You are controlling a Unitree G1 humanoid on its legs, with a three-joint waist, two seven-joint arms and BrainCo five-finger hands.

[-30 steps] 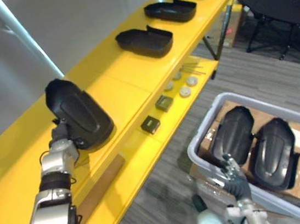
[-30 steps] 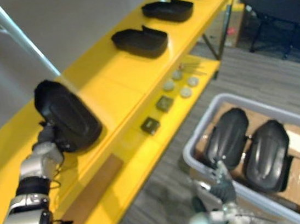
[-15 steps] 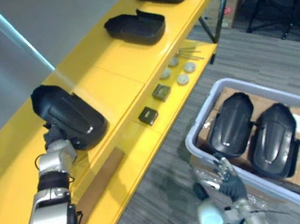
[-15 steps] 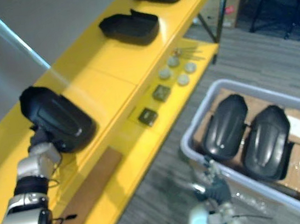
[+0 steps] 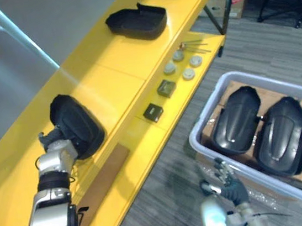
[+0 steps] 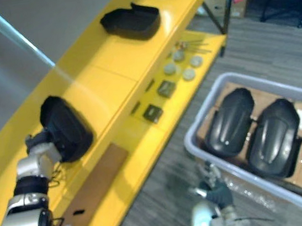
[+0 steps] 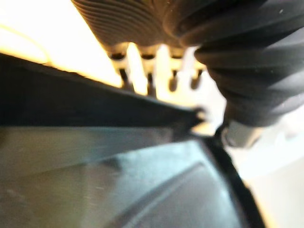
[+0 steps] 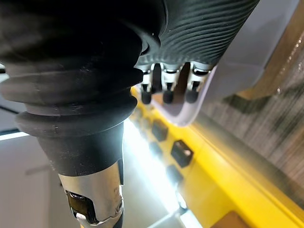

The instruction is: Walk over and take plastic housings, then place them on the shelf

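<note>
One housing (image 5: 76, 124) rests tilted on the yellow shelf (image 5: 117, 67), the left hand (image 5: 56, 150) with fingers opening at its near rim. Lay it flat. Right hand (image 5: 233, 188), fingers apart, hangs by the bin (image 5: 204, 114).

Bright, even room light; a pale sheen streaks the yellow shelf (image 5: 107, 79). In both wrist views white glare burns out parts of it.

We've opened the left hand's fingers at the housing (image 5: 76, 125), still tilted on the top shelf (image 5: 107, 79) | our head view tipped toward 6 o'clock
</note>
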